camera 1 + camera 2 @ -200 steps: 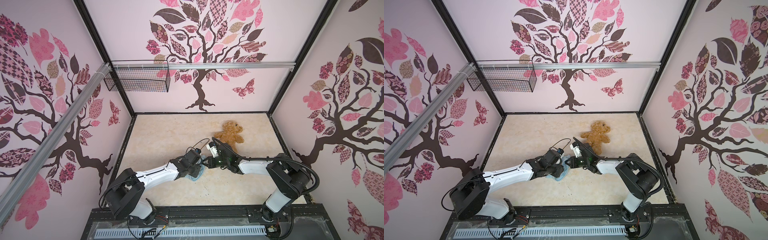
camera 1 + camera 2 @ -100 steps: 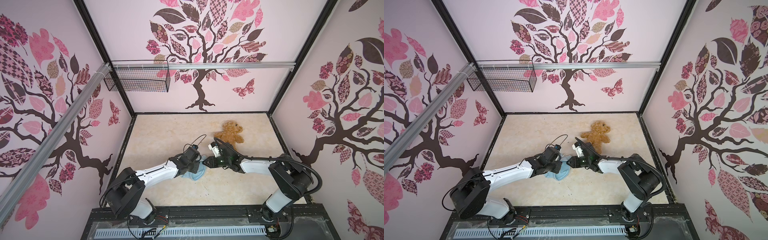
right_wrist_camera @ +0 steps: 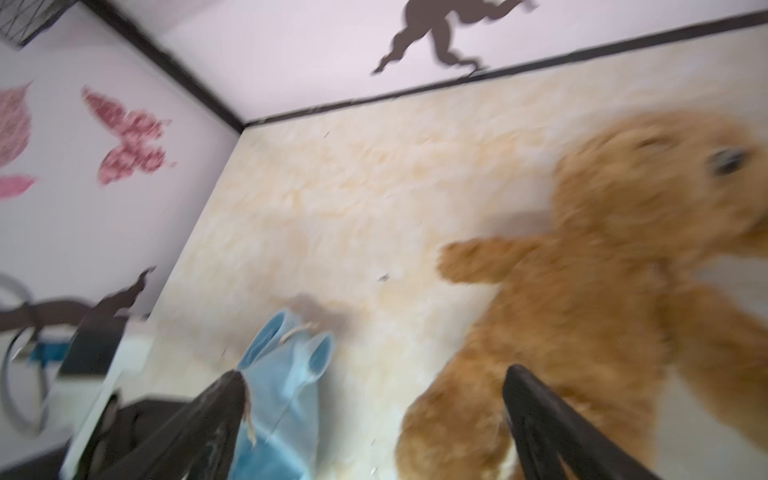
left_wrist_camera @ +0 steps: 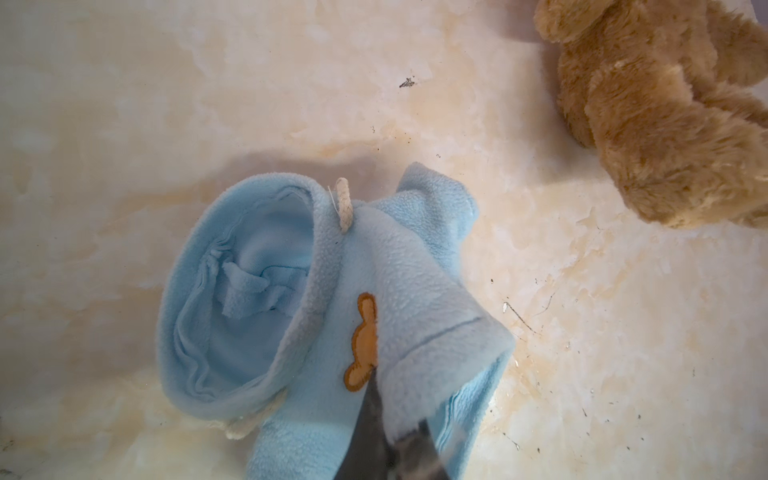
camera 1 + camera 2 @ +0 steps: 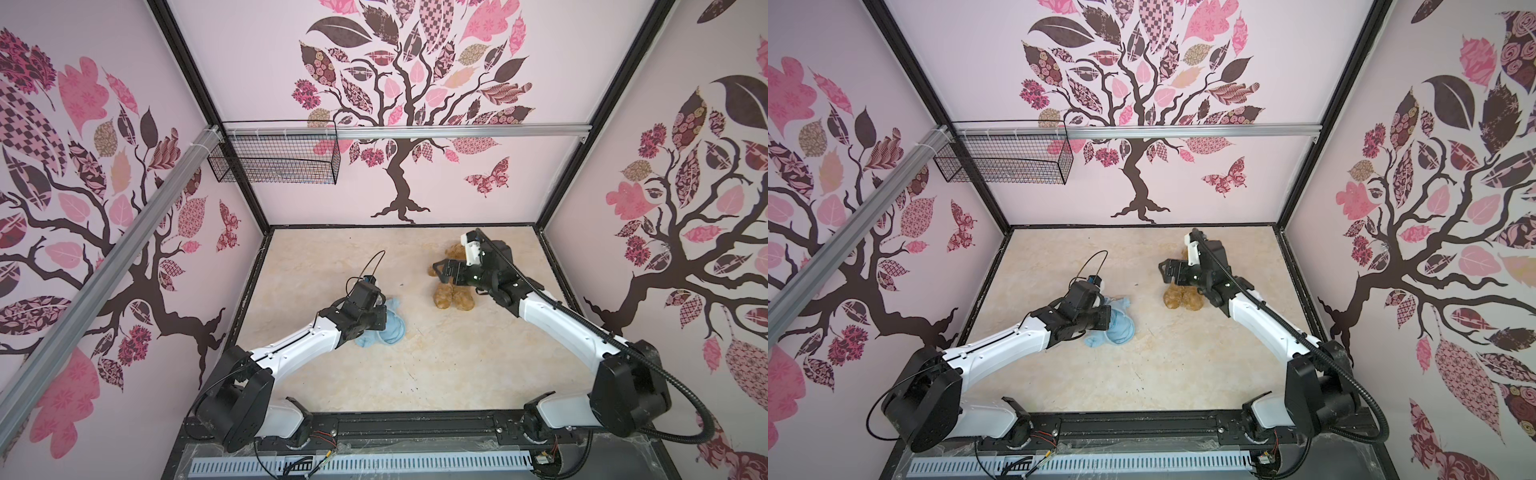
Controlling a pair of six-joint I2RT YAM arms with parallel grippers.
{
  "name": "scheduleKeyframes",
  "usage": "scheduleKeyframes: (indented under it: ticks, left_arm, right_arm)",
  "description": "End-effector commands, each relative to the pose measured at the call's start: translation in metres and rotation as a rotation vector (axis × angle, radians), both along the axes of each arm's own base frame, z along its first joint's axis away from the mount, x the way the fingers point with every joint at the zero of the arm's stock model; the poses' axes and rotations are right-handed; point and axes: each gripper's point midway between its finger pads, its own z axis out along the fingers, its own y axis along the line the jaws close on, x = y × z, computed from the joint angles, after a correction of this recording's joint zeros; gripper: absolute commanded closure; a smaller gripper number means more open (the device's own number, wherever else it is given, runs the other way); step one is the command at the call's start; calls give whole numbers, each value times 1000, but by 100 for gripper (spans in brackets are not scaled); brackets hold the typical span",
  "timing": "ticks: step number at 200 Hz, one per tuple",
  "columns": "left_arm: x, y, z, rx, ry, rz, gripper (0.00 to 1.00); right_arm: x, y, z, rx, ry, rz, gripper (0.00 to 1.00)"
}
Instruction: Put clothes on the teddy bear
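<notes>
The teddy bear (image 5: 453, 297) (image 5: 1183, 300) lies on its back at the right rear of the floor, golden-brown, its upper body hidden under my right arm in both top views. My right gripper (image 5: 439, 270) (image 5: 1166, 270) (image 3: 374, 390) hovers open over it, and the bear (image 3: 602, 291) is blurred beside one finger. A light-blue hooded shirt (image 5: 392, 328) (image 5: 1119, 328) (image 4: 415, 291) lies crumpled left of centre. My left gripper (image 5: 383, 319) (image 5: 1109, 320) (image 4: 395, 428) is shut on its hem, beside the orange print. The bear's legs (image 4: 665, 124) show beyond the shirt.
A black wire basket (image 5: 274, 153) (image 5: 1005, 162) hangs from an aluminium rail (image 5: 457, 131) on the back wall. A second rail (image 5: 104, 270) runs along the left wall. Patterned walls enclose the beige marbled floor (image 5: 415, 374) on three sides.
My left gripper closed on the shirt. My right gripper opened, let go of the shirt, and swung back and to the right over the bear.
</notes>
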Motion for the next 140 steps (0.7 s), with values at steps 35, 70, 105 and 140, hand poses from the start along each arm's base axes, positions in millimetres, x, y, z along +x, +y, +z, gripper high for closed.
scheduleKeyframes:
  ticks: [35,70,105,140]
  left_arm:
    - [-3,-5,11,-56,-7,-18,100]
    - [-3,-11,13,-65,2,-43,100]
    - [-6,-13,10,-69,17,-60,100]
    - [-7,-15,8,-71,22,-70,100]
  right_arm:
    - [95,-77,-63,-314,131,-369,0]
    - [126,-86,-100,-397,201,-442,1]
    - [138,-92,-127,-426,239,-485,0]
    - [149,-86,-146,-368,280,-483,0]
